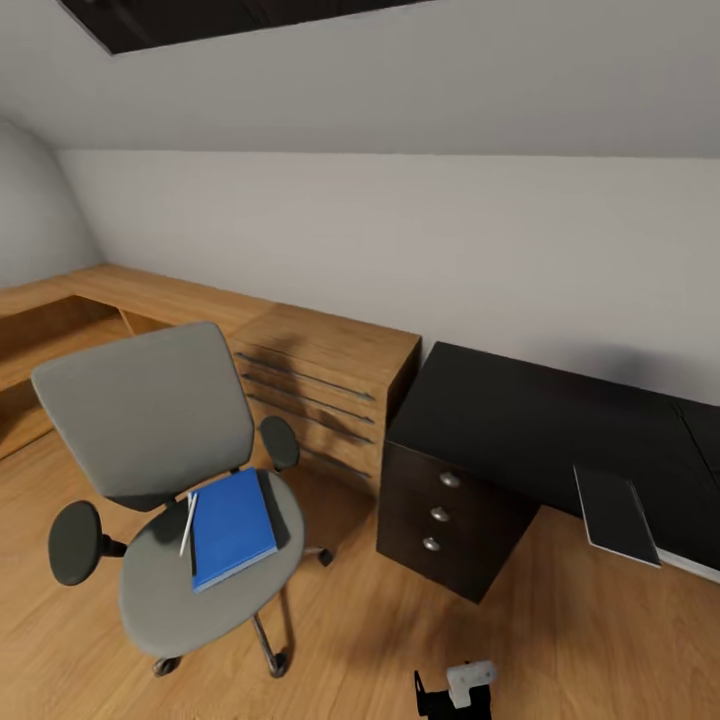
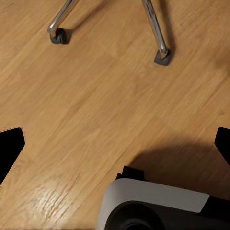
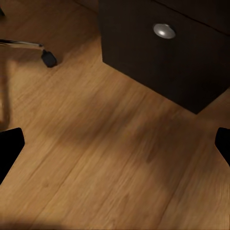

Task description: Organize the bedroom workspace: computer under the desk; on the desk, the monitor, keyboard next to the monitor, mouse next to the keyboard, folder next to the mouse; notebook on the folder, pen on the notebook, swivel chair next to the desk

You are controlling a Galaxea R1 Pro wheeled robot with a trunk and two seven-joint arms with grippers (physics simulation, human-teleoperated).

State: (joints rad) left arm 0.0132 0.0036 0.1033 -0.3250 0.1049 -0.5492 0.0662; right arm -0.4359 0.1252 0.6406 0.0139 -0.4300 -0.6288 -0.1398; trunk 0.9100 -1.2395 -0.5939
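Observation:
The grey swivel chair (image 1: 150,420) stands on the floor at the left, apart from the desk. On its seat lies the blue folder (image 1: 232,527), with the thin white pen (image 1: 187,522) along the folder's left edge. The black-topped desk (image 1: 520,415) with its dark drawer unit (image 1: 450,515) is at the right. A thin grey notebook (image 1: 615,515) lies on the desk, overhanging the front edge. My left gripper (image 2: 115,143) hangs open over bare floor near the chair's chrome legs (image 2: 155,28). Over the floor before the drawer unit (image 3: 158,57), my right gripper (image 3: 115,143) is open and empty.
A light-wood dresser (image 1: 325,375) stands between chair and desk against the wall, joined to a low wooden counter (image 1: 120,290) running left. A chair caster (image 3: 48,58) is near the drawer unit. My white base (image 2: 153,203) is just below the left gripper.

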